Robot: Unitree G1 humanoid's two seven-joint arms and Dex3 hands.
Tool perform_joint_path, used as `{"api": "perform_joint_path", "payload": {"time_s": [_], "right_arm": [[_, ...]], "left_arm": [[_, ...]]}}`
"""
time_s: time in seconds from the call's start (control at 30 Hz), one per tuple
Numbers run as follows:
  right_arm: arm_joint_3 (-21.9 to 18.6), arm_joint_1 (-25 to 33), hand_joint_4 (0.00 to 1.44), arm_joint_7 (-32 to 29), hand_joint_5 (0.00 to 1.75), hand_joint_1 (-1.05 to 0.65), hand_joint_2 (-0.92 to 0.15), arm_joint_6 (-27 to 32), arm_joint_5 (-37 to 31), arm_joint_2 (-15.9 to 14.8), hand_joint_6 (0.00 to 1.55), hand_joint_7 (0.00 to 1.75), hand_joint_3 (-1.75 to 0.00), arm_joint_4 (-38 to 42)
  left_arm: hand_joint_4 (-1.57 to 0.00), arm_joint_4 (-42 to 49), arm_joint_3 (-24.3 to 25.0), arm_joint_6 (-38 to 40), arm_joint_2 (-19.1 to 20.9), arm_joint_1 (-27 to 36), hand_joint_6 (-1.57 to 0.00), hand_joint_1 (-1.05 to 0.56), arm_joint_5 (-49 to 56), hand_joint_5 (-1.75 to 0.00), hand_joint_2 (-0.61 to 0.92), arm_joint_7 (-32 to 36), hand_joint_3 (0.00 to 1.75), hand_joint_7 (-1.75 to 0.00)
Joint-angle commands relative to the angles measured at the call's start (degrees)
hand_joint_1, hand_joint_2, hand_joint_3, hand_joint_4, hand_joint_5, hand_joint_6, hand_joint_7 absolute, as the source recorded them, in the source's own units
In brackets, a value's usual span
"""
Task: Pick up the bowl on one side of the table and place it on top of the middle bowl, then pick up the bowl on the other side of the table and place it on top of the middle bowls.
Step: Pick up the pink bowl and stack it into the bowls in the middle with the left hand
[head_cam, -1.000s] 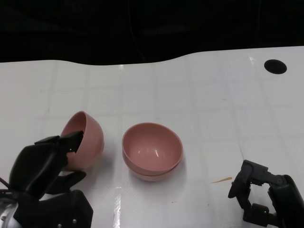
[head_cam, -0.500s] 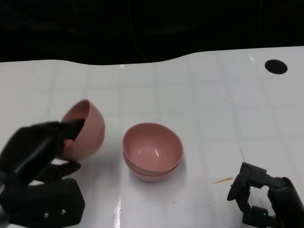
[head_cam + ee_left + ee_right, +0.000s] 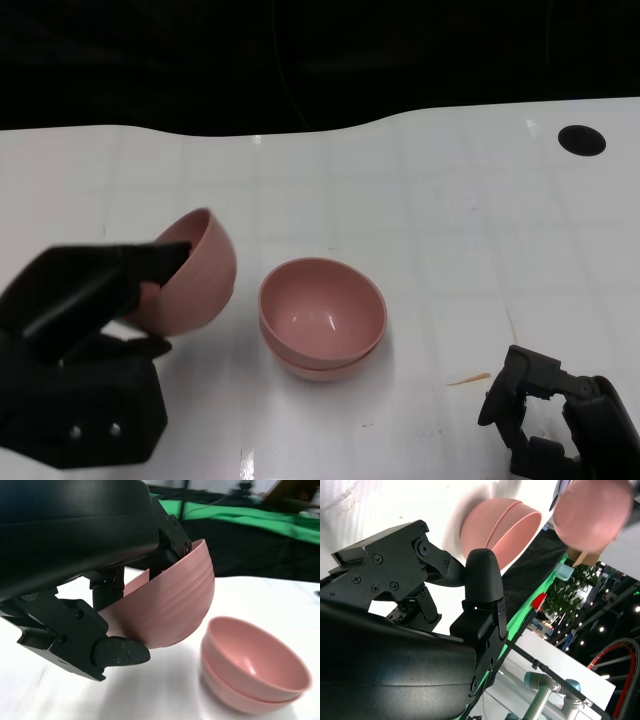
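My left hand [image 3: 85, 300] grips a pink bowl [image 3: 195, 280] by its rim, tilted on its side and lifted off the white table [image 3: 450, 200]. The left wrist view shows the held bowl [image 3: 170, 605] just beside and slightly above the middle stack. That stack [image 3: 322, 318] is two pink bowls nested, upright, at the table's centre, also seen as the stack [image 3: 252, 665]. My right hand [image 3: 550, 420] rests low at the near right, holding nothing, its fingers closed. The right wrist view shows the right hand [image 3: 420, 570], with the stack [image 3: 500, 527] and the held bowl [image 3: 592, 512] beyond it.
A black round hole [image 3: 580, 140] sits in the table's far right corner. A small tan sliver [image 3: 468, 380] lies on the table left of my right hand. The table's far edge curves against a dark background.
My left hand has raised the tilted bowl and carried it right, closer to the middle stack. My right hand has sunk slightly lower in the picture.
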Motion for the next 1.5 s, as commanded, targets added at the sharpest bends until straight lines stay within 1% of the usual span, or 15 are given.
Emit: {"api": "perform_joint_path", "payload": {"time_s": [0.03,0.47,0.57,0.63,0.73,0.93,1.0,1.03,1.1,1.27,1.33,1.37,1.43,1.47,1.5], "right_arm": [[0.02,0.09,0.86,-0.03,1.75,-0.19,-0.64,-0.05,0.8,-0.54,0.74,1.54,-1.05,0.1],[0.19,0.06,0.86,-0.17,1.75,-0.19,-0.65,-0.32,0.79,-0.69,0.74,1.53,-1.05,0.45],[0.11,-0.04,0.87,-0.5,1.75,-0.2,-0.65,-0.08,0.39,-0.77,0.74,1.53,-1.05,0.53],[0.09,-0.24,0.87,-0.69,1.75,-0.2,-0.64,-0.31,0.29,-0.69,0.74,1.53,-1.05,0.91],[0.21,-0.61,0.87,-0.6,1.75,-0.2,-0.64,-0.69,0.57,-0.54,0.74,1.53,-1.06,1.65],[0.28,-0.87,0.87,-0.53,1.75,-0.19,-0.65,-0.89,0.75,-0.51,0.74,1.54,-1.06,2.1],[0.25,-0.91,0.87,-0.7,1.75,-0.19,-0.65,-0.61,0.54,-0.46,0.74,1.53,-1.06,1.95],[0.23,-0.95,0.87,-0.86,1.75,-0.18,-0.65,-0.54,0.35,-0.44,0.74,1.54,-1.06,1.91],[0.23,-0.96,0.87,-1.07,1.75,-0.18,-0.65,-0.46,0.12,-0.43,0.74,1.54,-1.06,1.87],[0.45,-0.91,0.87,-0.87,1.75,-0.19,-0.65,-0.37,0.76,-0.38,0.74,1.54,-1.06,2.32],[0.38,-0.92,0.87,-1.08,1.75,-0.19,-0.65,-0.32,0.73,-0.35,0.73,1.55,-1.06,2.53],[0.35,-0.92,0.87,-1.17,1.75,-0.19,-0.65,-0.24,0.64,-0.39,0.73,1.55,-1.05,2.6],[0.26,-0.89,0.87,-1.51,1.75,-0.19,-0.65,0.25,0.24,-0.42,0.73,1.55,-1.05,2.63],[0.24,-0.87,0.87,-1.63,1.75,-0.19,-0.65,0.48,0.13,-0.42,0.73,1.56,-1.05,2.64],[0.23,-0.87,0.87,-1.75,1.75,-0.19,-0.64,0.62,0.06,-0.43,0.73,1.56,-1.05,2.69]], "left_arm": [[-0.71,-2.82,0.93,1.09,1.54,-2.02,-0.6,-0.01,-0.92,-1.75,0.57,-3.02,0.91,-1.75],[-0.67,-6.32,-1.61,0.97,2.74,-8.99,-0.55,0.01,1.89,-1.75,0.65,-9.31,0.72,-1.75],[-0.66,-5.28,-3.59,-0.95,2.92,-12.18,-0.59,0.0,2.96,-1.75,0.71,-10.42,0.61,-1.67],[-0.66,-5.02,-5.14,-1.33,2.8,-14.04,-0.59,-0.02,4.35,-1.75,0.79,-11.48,0.42,-1.67],[-0.72,-4.41,-7.46,-2.46,2.76,-16.62,-0.71,-0.03,6.11,-1.59,0.89,-13.16,0.15,-1.44],[-0.73,-3.62,-9.67,-3.77,1.9,-18.75,-0.73,-0.05,7.68,-1.55,0.92,-14.37,0.07,-1.39],[-0.84,-2.6,-11.99,-4.95,0.65,-20.29,-0.88,-0.11,8.19,-1.33,0.92,-15.0,0.05,-0.97],[-0.84,-1.87,-12.84,-5.54,0.2,-20.77,-0.87,-0.1,8.11,-1.32,0.92,-15.19,0.05,-0.99],[-0.9,-0.8,-13.72,-6.14,-0.27,-21.23,-0.88,-0.07,7.99,-1.11,0.92,-15.55,0.05,-0.91],[-1.11,0.55,-16.08,-6.02,-1.37,-22.15,-1.09,-0.08,9.71,-0.41,0.92,-16.89,0.05,-0.24],[-1.19,1.3,-17.17,-5.85,-2.25,-22.53,-1.12,-0.12,10.59,-0.3,0.92,-17.2,0.09,-0.12],[-1.2,1.52,-17.53,-5.74,-2.59,-22.7,-1.13,-0.13,10.89,-0.28,0.92,-17.46,0.1,-0.1],[-0.99,2.29,-18.33,-6.05,-3.34,-23.18,-1.18,-0.15,11.09,-0.88,0.92,-17.73,0.14,-0.11],[-0.94,2.65,-18.68,-6.14,-3.71,-23.4,-1.16,-0.17,11.03,-0.95,0.92,-17.87,0.16,-0.11],[-0.95,3.07,-19.07,-6.1,-4.13,-23.7,-1.15,-0.19,10.83,-0.86,0.92,-18.25,0.22,-0.09]]}}
